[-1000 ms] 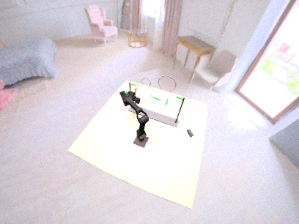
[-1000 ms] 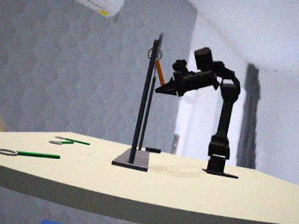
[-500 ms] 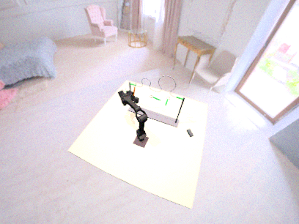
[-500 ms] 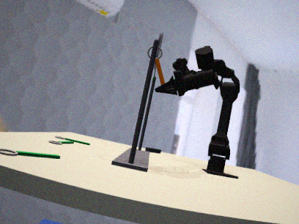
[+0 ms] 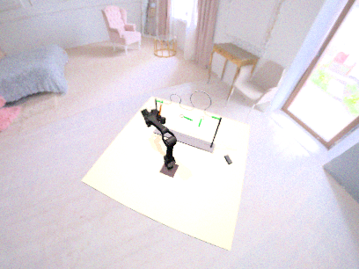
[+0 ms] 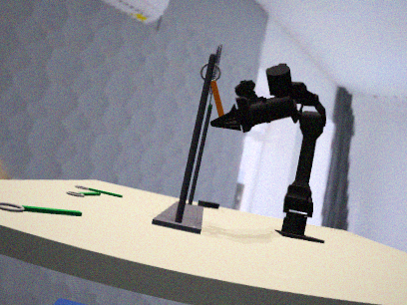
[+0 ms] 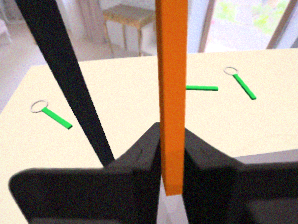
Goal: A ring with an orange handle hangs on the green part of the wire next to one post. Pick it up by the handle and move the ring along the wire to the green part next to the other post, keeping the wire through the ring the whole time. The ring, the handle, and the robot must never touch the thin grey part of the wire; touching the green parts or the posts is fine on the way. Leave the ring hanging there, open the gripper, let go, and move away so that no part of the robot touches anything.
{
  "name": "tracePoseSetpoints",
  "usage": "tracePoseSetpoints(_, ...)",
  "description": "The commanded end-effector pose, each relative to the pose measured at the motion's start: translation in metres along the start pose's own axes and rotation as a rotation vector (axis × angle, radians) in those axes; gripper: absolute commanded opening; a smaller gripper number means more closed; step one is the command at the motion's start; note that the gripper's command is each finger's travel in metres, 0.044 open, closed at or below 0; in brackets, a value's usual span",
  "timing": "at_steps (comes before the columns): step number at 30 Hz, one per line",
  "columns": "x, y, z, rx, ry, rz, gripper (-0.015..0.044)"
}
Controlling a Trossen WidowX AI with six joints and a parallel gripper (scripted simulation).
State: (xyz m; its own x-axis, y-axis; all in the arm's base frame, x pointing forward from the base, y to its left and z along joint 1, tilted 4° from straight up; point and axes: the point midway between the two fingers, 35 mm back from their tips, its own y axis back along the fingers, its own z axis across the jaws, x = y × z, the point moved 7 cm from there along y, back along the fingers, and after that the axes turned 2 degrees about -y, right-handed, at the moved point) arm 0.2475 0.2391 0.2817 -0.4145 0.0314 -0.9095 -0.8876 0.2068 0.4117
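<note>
The orange handle (image 5: 160, 109) (image 6: 216, 99) (image 7: 172, 90) stands tilted, with its lower end between the fingertips of my gripper (image 6: 219, 121) (image 7: 165, 128), which is shut on it. The ring (image 6: 202, 73) at its top is up at wire height, beside the near post (image 6: 195, 132) in the exterior view. In the top view the handle is close to the left post (image 5: 156, 105) and the left green part (image 5: 159, 101). The other green part (image 5: 215, 117) is by the right post (image 5: 216, 133). The looped grey wire (image 5: 201, 90) runs between them. Whether ring and wire touch cannot be told.
The posts stand on a grey base (image 5: 194, 140) (image 6: 192, 220). Loose rings with green handles (image 5: 187, 119) (image 6: 52, 211) (image 7: 57, 118) lie on the table behind it. A small dark block (image 5: 228, 159) (image 6: 208, 204) lies right of the base. A black post (image 7: 75, 90) crosses the wrist view's left side.
</note>
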Motion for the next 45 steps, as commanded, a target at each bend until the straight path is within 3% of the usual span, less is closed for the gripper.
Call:
tracePoseSetpoints(1,0.008,-0.003,0.000,0.007,0.003,0.000,-0.0150)
tracePoseSetpoints(27,0.009,-0.004,0.000,0.007,0.003,0.000,-0.0150)
tracePoseSetpoints(39,0.008,-0.001,0.000,0.003,0.006,0.003,0.0160)
tracePoseSetpoints(45,0.009,0.019,0.001,0.006,0.004,0.009,0.0160)
